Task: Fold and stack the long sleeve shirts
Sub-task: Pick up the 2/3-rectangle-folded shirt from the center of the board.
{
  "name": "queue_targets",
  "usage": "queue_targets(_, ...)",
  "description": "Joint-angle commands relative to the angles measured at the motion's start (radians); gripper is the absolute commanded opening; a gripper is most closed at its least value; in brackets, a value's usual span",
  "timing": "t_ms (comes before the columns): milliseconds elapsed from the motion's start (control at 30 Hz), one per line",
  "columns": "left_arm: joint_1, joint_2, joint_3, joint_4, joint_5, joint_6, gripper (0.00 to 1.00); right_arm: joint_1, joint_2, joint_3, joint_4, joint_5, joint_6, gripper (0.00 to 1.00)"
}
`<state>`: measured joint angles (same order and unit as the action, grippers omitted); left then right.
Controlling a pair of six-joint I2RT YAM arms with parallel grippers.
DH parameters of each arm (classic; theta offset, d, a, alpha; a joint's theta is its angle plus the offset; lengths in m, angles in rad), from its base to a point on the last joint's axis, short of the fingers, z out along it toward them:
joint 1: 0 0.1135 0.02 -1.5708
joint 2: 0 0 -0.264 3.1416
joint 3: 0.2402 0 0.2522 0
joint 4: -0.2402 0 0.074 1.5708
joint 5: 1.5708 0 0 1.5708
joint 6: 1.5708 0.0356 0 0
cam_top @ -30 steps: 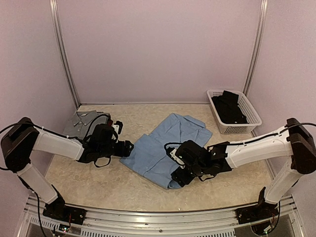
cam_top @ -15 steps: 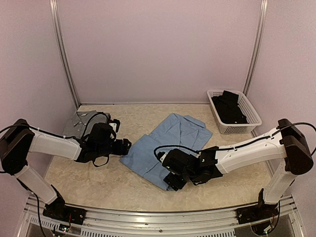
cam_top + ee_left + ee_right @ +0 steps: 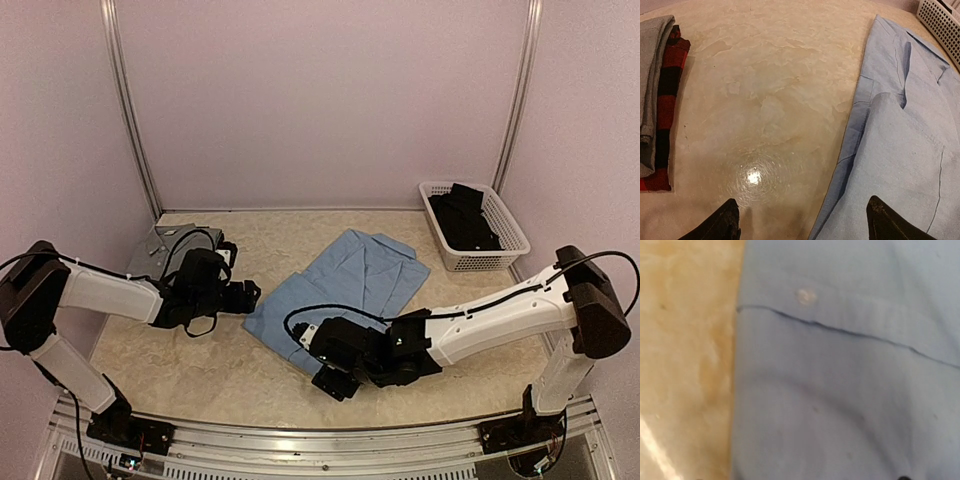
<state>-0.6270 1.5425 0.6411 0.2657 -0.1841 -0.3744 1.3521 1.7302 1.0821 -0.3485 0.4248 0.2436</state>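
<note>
Left pincer [image 3: 800, 226] wide open, empty, blue shirt [image 3: 900, 150] just beside; right pincer [image 3: 328, 382] open over its edge

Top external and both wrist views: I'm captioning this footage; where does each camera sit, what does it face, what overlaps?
Top external: fixed above and behind the bases, looking down over the table; left arm, right arm, light blue shirt and basket show.
Left wrist: on the left arm, facing bare table between grey shirt, plaid shirt and the blue one; left claw open, tips at the bottom edge.
Right wrist: close above the blue shirt's edge, blurred; hardly any robot shows.
Shared: the light blue shirt, in all three.
</note>
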Motion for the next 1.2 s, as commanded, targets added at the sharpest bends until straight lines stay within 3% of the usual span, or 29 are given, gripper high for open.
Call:
queue_targets(0,0.015,-0.026,-0.017,-0.01,0.012,-0.008,0.83,0.012,0.069,0.034,0.013,-0.011,-0.028,0.77)
queue_targets(400,0.022,-0.06,-0.027,-0.029,0.026,0.002,0.83,0.012,0.171,0.05,-0.015,-0.008,-0.046,0.57)
queue_targets(667,-0.014,-0.142,-0.082,0.022,0.051,0.078,0.84,0.005,0.092,-0.05,0.0,-0.059,-0.073,0.07)
queue_targets(733,-0.035,-0.178,-0.102,0.044,0.061,0.122,0.85,0.006,0.056,-0.085,0.007,-0.1,-0.085,0.0)
queue_targets(900,-0.104,-0.264,-0.135,0.073,0.128,0.262,0.85,0.006,-0.061,-0.186,-0.001,-0.273,-0.086,0.0)
queue_targets(1167,-0.312,-0.36,-0.213,0.109,0.28,0.486,0.84,0.008,-0.313,-0.347,-0.041,-0.576,0.036,0.0)
